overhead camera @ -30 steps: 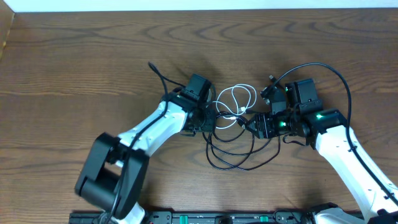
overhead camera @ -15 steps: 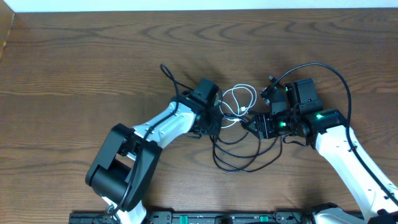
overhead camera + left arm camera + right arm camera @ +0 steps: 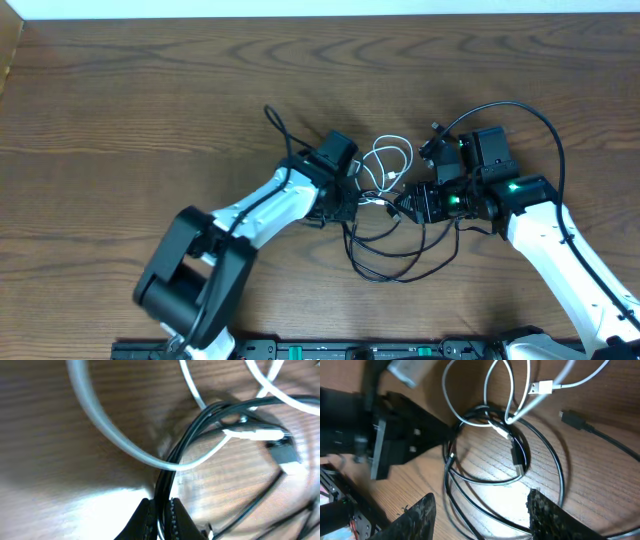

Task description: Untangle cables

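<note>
Black cord (image 3: 555, 470): lies in several loose loops on the worktop (image 3: 120, 110), spread under and between the right hand's fingers. One bunch of strands runs straight into the left hand.
White cord (image 3: 451, 410): smaller loops just beyond both hands. One strand crosses the black bunch close ahead of the left hand's fingertips, and its plug end lies between the two hands.
Crossing: black and white overlap where the two hands nearly meet. Which strand runs on top cannot be told.
Left hand (image 3: 161, 512): fingers together, clamped on the black bunch.
Right hand (image 3: 480, 510): fingers wide apart, holding nothing, above the black loops.
Risk, pulling: since the left hand grips several strands at once, a pull would likely drag the whole coil and cinch the white strand inside it.
Risk, closing: the right hand could pinch both colours together.
Risk, crowding: the hands sit so near each other that they may bump.
</note>
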Robot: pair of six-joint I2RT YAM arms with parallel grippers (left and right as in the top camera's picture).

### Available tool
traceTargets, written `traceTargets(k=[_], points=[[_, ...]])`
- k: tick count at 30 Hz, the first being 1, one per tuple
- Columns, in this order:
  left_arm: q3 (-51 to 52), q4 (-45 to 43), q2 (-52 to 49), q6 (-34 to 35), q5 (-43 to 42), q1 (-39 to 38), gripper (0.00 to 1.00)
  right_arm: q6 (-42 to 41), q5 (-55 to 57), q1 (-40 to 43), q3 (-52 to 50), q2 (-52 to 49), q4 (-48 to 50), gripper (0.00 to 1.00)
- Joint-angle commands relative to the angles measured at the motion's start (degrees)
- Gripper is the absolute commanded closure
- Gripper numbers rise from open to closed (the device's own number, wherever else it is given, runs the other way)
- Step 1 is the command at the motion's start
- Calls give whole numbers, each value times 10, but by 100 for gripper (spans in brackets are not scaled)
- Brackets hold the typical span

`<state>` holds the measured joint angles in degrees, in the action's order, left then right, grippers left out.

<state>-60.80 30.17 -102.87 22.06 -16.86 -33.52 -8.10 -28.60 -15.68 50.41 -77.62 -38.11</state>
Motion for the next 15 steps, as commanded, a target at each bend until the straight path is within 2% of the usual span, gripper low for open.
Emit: traceTargets(k=[1, 7, 10, 13, 15], points=[[-22, 19, 101, -5, 6, 20, 92, -2, 0, -3, 2, -3, 0, 44], [-22, 22, 232, -5, -19, 18, 92, -2, -5, -3, 2, -3, 5, 42], [-21, 29, 244, -18, -13, 18, 92, -2, -4, -3, 2, -3, 7, 43], [-12, 61, 226, -23, 33, 18, 93, -2, -4, -3, 2, -3, 6, 43], [-2, 58, 207, -22, 32, 18, 88, -2, -4, -3, 2, -3, 6, 43]])
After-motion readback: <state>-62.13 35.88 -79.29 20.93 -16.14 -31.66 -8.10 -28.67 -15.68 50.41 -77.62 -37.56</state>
